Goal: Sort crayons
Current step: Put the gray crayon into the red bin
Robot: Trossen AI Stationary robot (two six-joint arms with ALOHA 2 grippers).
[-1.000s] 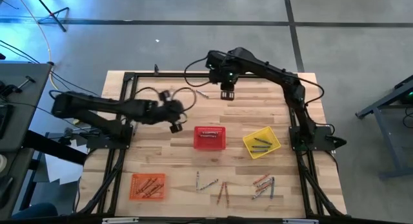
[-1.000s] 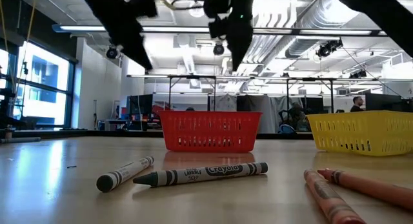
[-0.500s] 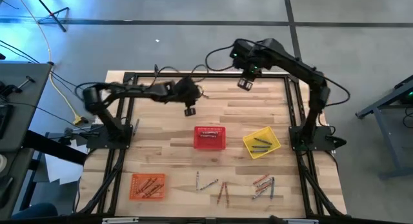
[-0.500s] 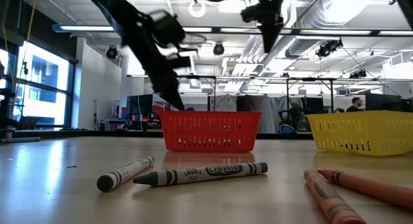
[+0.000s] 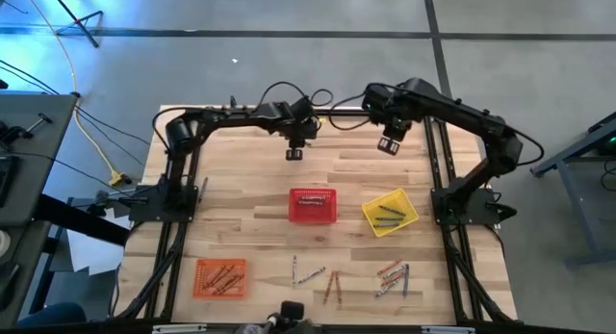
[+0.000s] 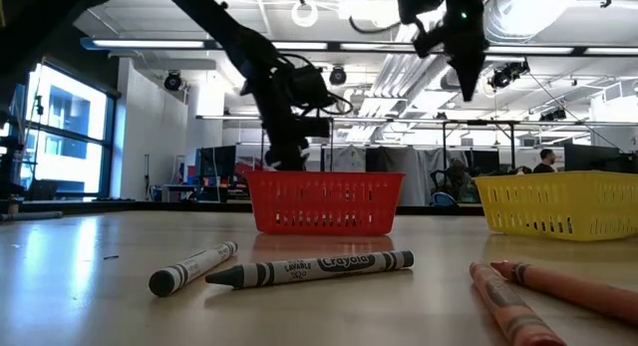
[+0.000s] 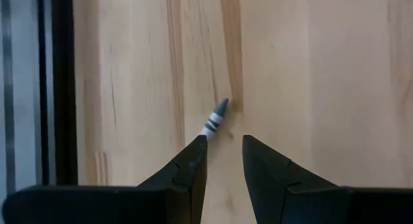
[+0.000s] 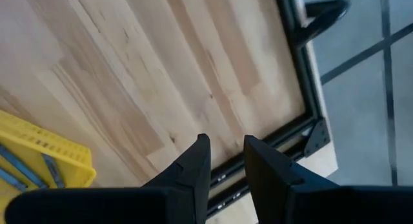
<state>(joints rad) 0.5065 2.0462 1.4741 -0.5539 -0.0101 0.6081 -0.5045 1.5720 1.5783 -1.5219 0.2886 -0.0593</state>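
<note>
A lone grey crayon (image 7: 217, 115) lies flat on the wood near the table's far edge. My left gripper (image 5: 294, 153) hangs open just above it, and the crayon's lower end is hidden behind one finger (image 7: 193, 161). My right gripper (image 5: 390, 144) is open over the far right of the table, with nothing between its fingers. More loose crayons lie near the front edge: grey ones (image 5: 306, 272), orange-red ones (image 5: 332, 284) and a mixed bunch (image 5: 393, 276). In the low view the grey crayons (image 6: 311, 269) lie in front of the red basket.
A red mesh basket (image 5: 313, 205) stands mid-table and a yellow one (image 5: 390, 212) with bluish crayons to its right. An orange basket (image 5: 221, 277) with orange crayons sits front left. A black frame rail (image 8: 290, 130) runs along the table's edges.
My left gripper has swung from left of the red basket toward the far edge and to the right. It has sunk and rolled, and is now over the lone grey crayon. My right gripper has travelled toward the table's right edge and turned somewhat.
</note>
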